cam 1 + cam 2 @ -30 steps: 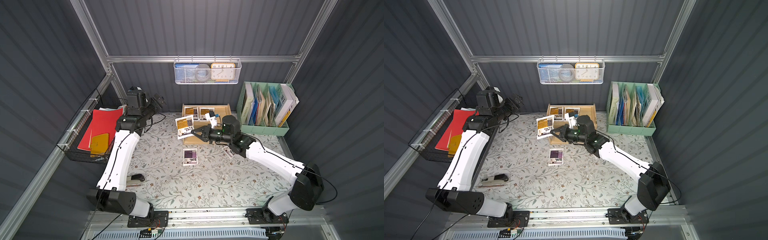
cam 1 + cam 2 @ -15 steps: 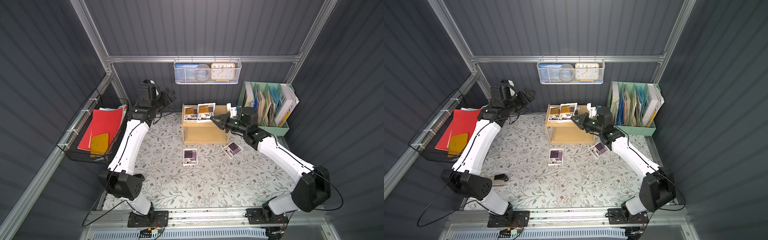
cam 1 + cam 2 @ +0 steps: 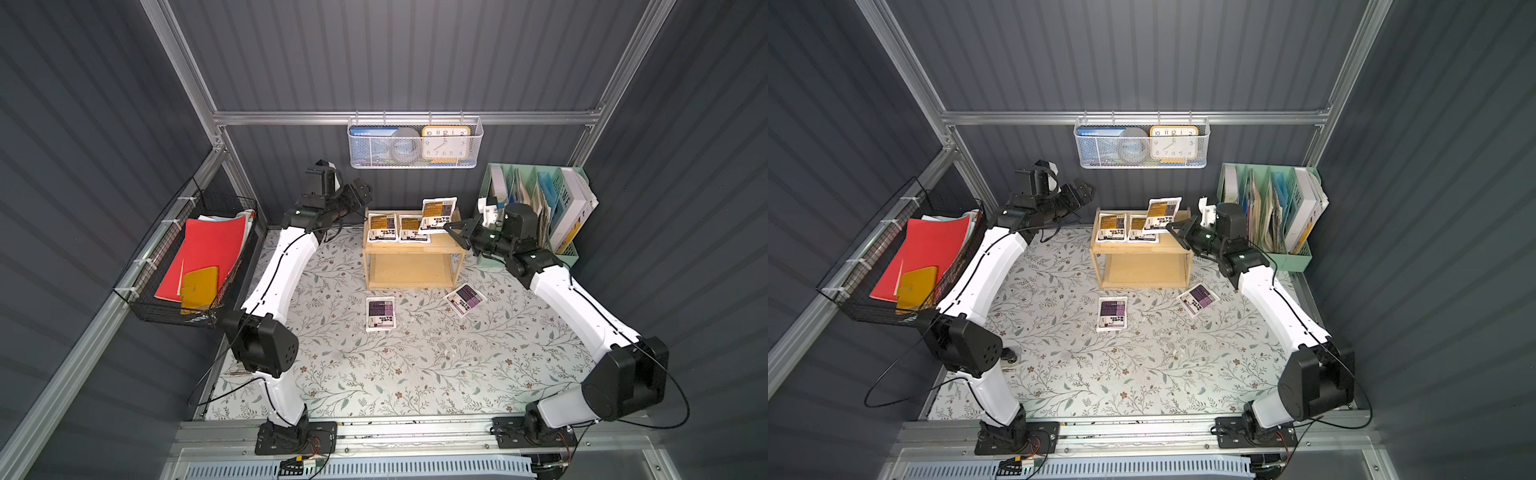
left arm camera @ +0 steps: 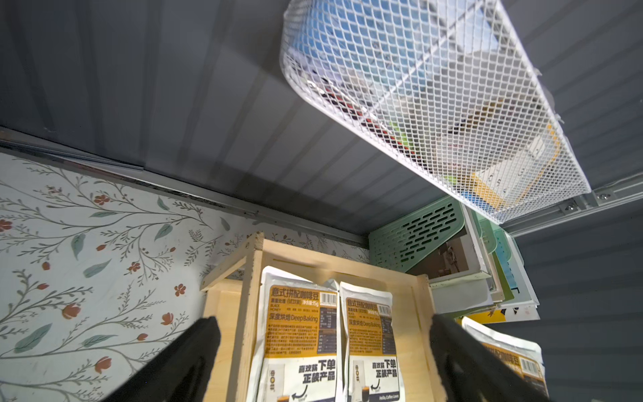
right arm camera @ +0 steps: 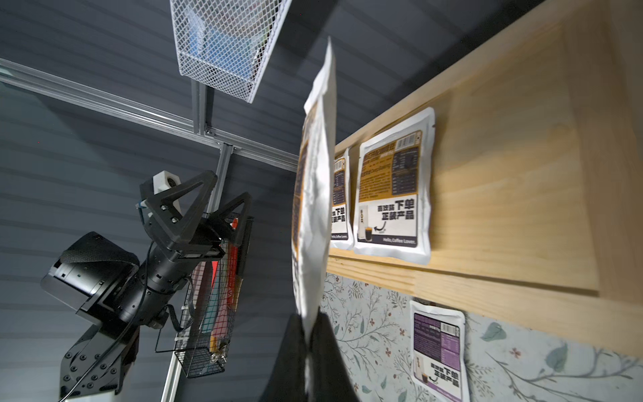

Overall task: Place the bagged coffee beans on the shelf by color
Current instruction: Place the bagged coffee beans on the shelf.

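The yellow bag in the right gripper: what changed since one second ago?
The right gripper, shut on the yellow bag, carried it from in front of the shelf to above the right end of its top tray. The left gripper, open, swung toward the shelf. The two other yellow bags on the tray and the two purple bags on the table stayed.

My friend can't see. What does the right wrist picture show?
The right end effector pinches a yellow-label coffee bag, seen edge-on, near the wooden shelf. Two more yellow bags lie on its top tray; a purple bag lies on the table.
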